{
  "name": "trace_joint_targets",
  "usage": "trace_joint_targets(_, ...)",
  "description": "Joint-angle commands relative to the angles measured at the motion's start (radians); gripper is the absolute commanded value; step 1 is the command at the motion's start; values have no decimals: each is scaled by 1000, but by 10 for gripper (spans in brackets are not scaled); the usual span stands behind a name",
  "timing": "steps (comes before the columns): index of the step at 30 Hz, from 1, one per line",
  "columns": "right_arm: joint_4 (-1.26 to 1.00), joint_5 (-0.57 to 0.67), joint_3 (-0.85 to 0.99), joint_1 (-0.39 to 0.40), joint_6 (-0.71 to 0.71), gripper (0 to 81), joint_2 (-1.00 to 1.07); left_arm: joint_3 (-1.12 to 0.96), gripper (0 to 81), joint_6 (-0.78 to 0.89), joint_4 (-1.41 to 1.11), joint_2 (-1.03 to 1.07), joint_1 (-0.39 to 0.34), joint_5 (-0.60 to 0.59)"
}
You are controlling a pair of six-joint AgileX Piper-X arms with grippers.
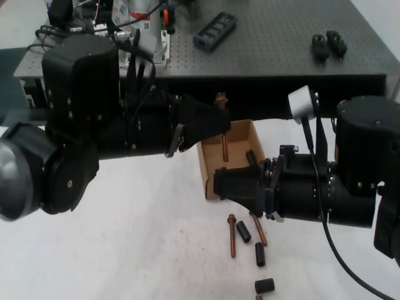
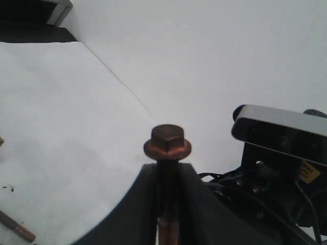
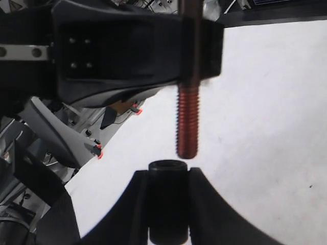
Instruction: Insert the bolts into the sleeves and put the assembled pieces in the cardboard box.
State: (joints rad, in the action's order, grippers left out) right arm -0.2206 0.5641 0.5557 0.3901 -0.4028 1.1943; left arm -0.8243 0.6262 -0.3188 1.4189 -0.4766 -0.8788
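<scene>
Copper bolts (image 1: 232, 235) and black sleeves (image 1: 260, 254) lie loose near the cardboard box (image 1: 204, 169).

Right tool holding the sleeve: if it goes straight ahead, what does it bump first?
Probably the bolt hanging just ahead of the right tool and its sleeve, held by the left tool; depth is hard to judge.

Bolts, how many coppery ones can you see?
3. One bolt stands upright in the left gripper. A second bolt and a third bolt lie on the white table. More may be hidden under the arms.
</scene>
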Motion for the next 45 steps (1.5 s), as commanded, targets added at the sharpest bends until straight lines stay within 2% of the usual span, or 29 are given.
trace_joint_targets(1, -25, -31, 9, 2, 0, 42, 3, 0, 7, 18, -21, -12, 1, -16)
trace_joint_targets(30, -158, -79, 9, -11, 7, 42, -2, 0, 7, -1, -21, -12, 1, 23)
trace_joint_targets(38, -166, -109, 9, -11, 7, 42, -2, 0, 2, -1, -21, -12, 1, -46)
trace_joint_targets(40, -179, -109, 9, -11, 7, 42, -2, 0, 61, -1, -21, -12, 1, -52)
trace_joint_targets(41, -187, -109, 9, -11, 7, 42, -2, 0, 136, -1, -21, -12, 1, -51)
trace_joint_targets(43, -205, -114, 9, -14, 7, 42, -2, 0, 335, -10, -21, -12, 1, -46)
trace_joint_targets(45, -211, -125, 9, -25, 7, 42, -2, 0, 548, -1, -19, -12, 1, 9)
